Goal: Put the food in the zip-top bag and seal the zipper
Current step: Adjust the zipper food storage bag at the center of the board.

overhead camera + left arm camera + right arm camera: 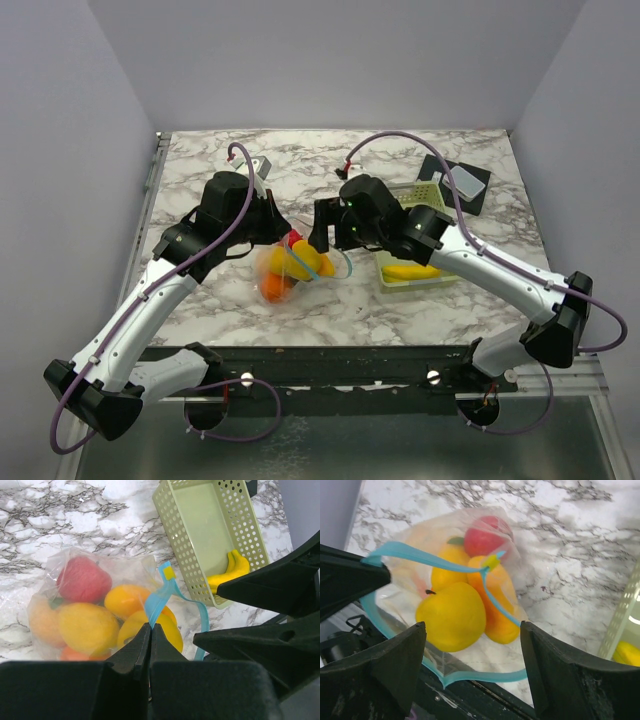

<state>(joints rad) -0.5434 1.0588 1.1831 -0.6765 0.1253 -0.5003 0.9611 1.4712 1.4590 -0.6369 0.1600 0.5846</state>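
The clear zip-top bag [282, 270] lies mid-table and holds several toy foods: a red one [82, 579], yellow ones [451, 615] and orange ones [496, 605]. Its light blue zipper [159, 600] gapes open in a loop with a small yellow slider [491, 561]. My left gripper [150, 628] is shut on the zipper strip at the bag's mouth. My right gripper [472, 632] is open and empty, just over the open mouth of the bag. A yellow banana [410, 271] lies in the basket.
The pale yellow-green perforated basket [430, 200] stands to the right of the bag, also in the left wrist view [175, 525]. A black pad with a white card [468, 182] lies at the back right.
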